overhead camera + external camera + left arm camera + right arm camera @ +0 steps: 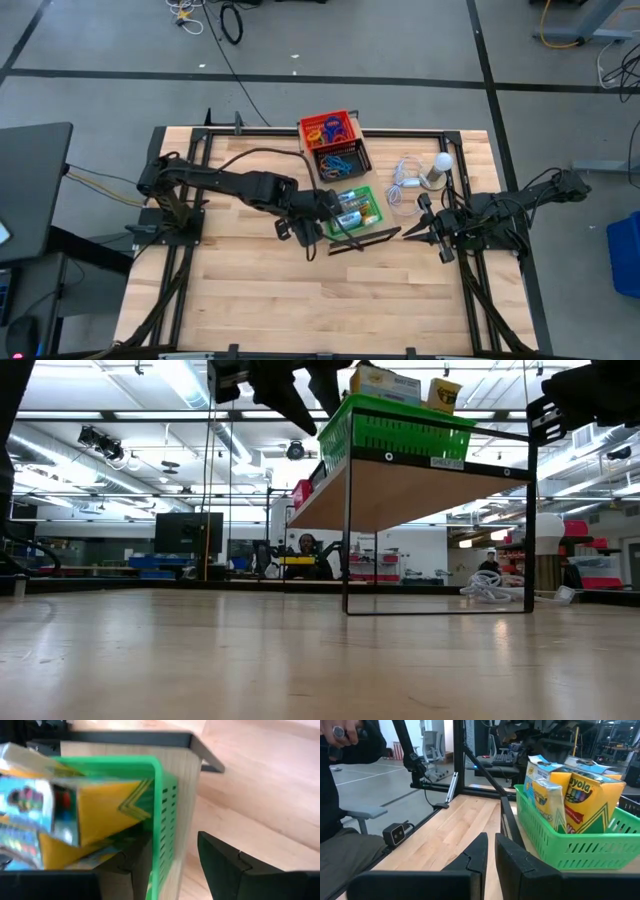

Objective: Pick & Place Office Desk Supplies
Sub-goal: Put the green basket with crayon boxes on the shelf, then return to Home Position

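A green basket point(362, 226) with yellow-and-green crayon boxes point(590, 795) stands on a raised wooden shelf point(420, 485). Behind it stand a red basket point(326, 128) of coloured loops and a dark basket point(340, 160) of blue loops. My left gripper point(322, 212) is open at the green basket's left wall, one finger point(132, 865) inside and one point(225, 865) outside. My right gripper point(425, 222) is shut and empty, to the right of the green basket, pointing toward it point(491, 840). My left gripper straddles the green basket's side wall point(162, 820) near a corner, one finger inside the basket and one outside. The outer finger stands apart from the wall. I cannot tell whether the inner finger touches the wall or the crayon box beside it.
A white bulb point(443, 163) with a coiled white cable point(405, 185) lies at the back right. The shelf's black legs point(347, 530) stand on the table. A seated person point(340, 780) shows beyond the table's edge. Bare wood lies along the near half point(330, 300).
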